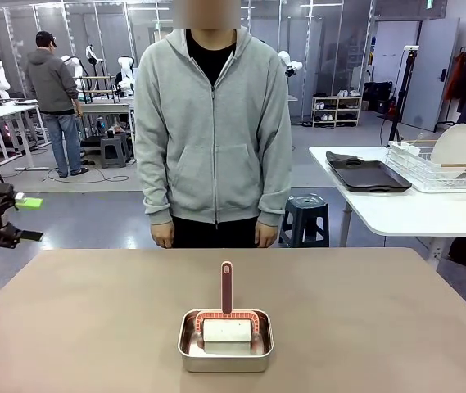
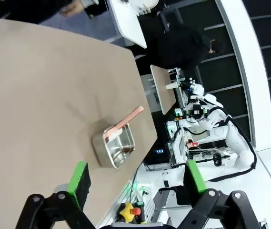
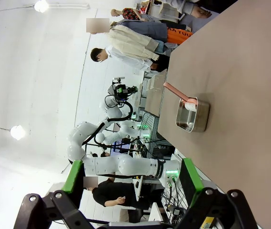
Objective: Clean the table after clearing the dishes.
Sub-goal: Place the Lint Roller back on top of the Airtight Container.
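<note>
Stretching its long axis from 9 to 3 o'clock before us, the table lay bare around a steel pan at its near centre. In the pan sat a white roller whose pink handle pointed to 12, toward a person standing at the far edge. Our left gripper hovered at 9 o'clock, jaws spread. Our right gripper stood spread too.

Plain matte tan-brown desk. Shiny silver steel rectangular pan. Salmon-pink-handled roller with white roll. Plain grey hooded sweatshirt on person.
</note>
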You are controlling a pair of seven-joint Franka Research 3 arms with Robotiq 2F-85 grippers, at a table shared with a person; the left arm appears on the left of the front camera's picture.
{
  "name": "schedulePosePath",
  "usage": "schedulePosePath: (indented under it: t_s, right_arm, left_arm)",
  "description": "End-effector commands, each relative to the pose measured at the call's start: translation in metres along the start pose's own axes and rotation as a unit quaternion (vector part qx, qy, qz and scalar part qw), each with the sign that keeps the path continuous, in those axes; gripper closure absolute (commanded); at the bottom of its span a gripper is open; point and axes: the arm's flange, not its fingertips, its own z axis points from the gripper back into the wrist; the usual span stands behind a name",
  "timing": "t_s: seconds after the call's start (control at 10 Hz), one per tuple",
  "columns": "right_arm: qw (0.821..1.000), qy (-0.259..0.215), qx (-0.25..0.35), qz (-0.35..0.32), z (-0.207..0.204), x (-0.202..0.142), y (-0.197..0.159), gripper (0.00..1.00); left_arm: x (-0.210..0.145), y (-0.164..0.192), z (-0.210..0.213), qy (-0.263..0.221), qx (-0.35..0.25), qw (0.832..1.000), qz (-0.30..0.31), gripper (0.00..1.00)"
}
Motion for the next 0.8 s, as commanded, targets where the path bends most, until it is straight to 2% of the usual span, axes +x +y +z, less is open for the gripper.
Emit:
schedulePosePath:
  t_s: [0.0, 0.2, 0.5, 0.6, 0.7]
  right_arm:
    - [1.0, 0.001, 0.0, -0.002, 0.0, -0.001, 0.004, 0.0]
    - [1.0, 0.001, 0.0, -0.002, 0.0, -0.001, 0.004, 0.0]
    - [1.0, 0.001, 0.0, -0.002, 0.0, -0.001, 0.004, 0.0]
    - [1.0, 0.001, 0.0, -0.002, 0.0, -0.001, 0.004, 0.0]
    - [1.0, 0.001, 0.0, -0.002, 0.0, -0.001, 0.004, 0.0]
  left_arm:
    - [0.009, 0.029, 0.031, -0.023, -0.027, 0.999, -0.014, 0.0]
    - [0.017, 0.049, 0.055, -0.031, -0.021, 0.999, -0.022, 0.0]
    - [0.035, 0.054, 0.068, -0.053, -0.006, 0.998, -0.026, 0.0]
    - [0.02, 0.057, 0.065, -0.037, 0.001, 0.999, -0.015, 0.0]
    - [0.02, 0.057, 0.065, -0.037, 0.001, 0.999, -0.015, 0.0]
